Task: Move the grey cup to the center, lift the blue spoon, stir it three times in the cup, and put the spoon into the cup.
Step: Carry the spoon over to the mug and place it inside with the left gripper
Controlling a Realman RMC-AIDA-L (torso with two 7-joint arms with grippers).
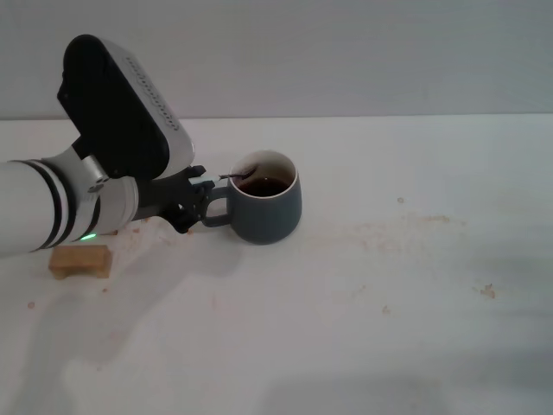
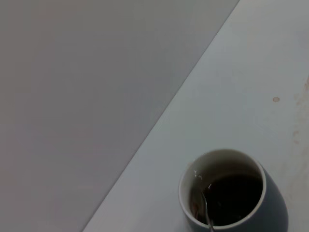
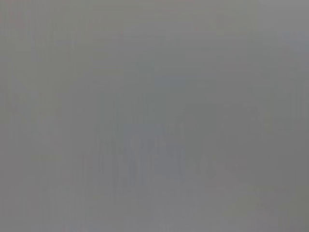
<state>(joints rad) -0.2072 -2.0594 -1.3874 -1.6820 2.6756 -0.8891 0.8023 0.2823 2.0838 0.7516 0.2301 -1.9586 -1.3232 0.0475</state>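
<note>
The grey cup [image 1: 266,210] stands on the white table left of the middle, handle pointing left, dark brown liquid inside. It also shows in the left wrist view [image 2: 227,193]. The blue spoon [image 1: 235,177] shows with its thin dark metal shaft over the cup's left rim, its bowl inside the cup, above the liquid [image 2: 205,209]. Its pale blue handle shows in my left gripper [image 1: 206,179], which sits just left of the rim, above the cup's handle, and looks shut on the spoon. My right gripper is out of view; its wrist view is plain grey.
A tan block [image 1: 80,259] lies on the table below my left forearm. Faint brown stains and crumbs [image 1: 384,235] spread to the right of the cup. The table's far edge meets a grey wall [image 1: 346,52] behind the cup.
</note>
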